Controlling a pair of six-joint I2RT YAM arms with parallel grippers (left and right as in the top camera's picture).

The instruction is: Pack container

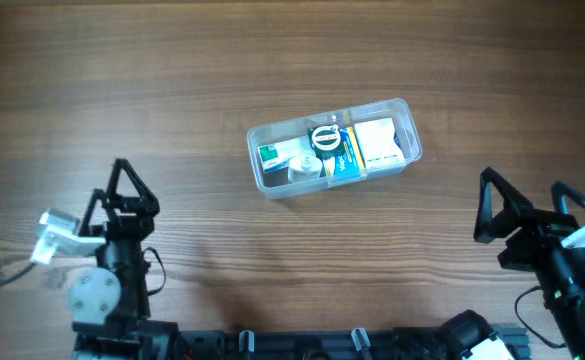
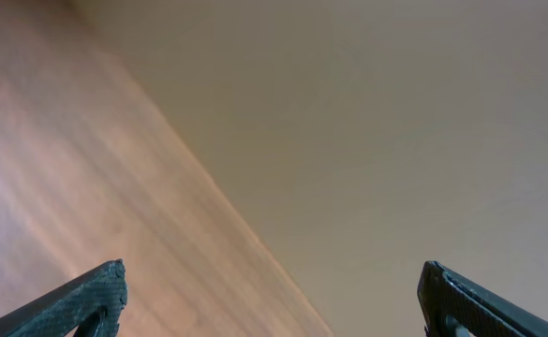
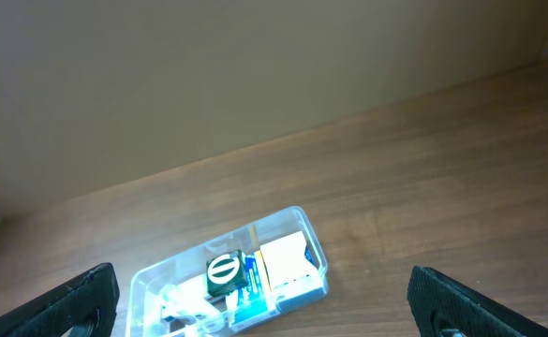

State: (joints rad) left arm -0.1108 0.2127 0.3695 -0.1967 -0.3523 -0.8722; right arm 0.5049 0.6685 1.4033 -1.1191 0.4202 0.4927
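The clear plastic container [image 1: 409, 128] lies on the wooden table right of centre. It holds a white box [image 1: 377, 143], a blue-and-yellow pack [image 1: 345, 160], a dark round-marked item [image 1: 325, 138] and a green-and-white pack [image 1: 270, 155]. It also shows in the right wrist view [image 3: 303, 225]. My left gripper [image 1: 122, 190] is open and empty at the front left, far from the container; its wrist view shows only its fingertips [image 2: 269, 290] over the table edge. My right gripper [image 1: 502, 215] is open and empty at the front right, its fingertips [image 3: 264, 300] wide apart.
The wooden table [image 1: 172, 80] runs bare around the container. A plain beige wall [image 3: 208, 75] stands beyond the table's far edge. The arm bases sit along the front edge.
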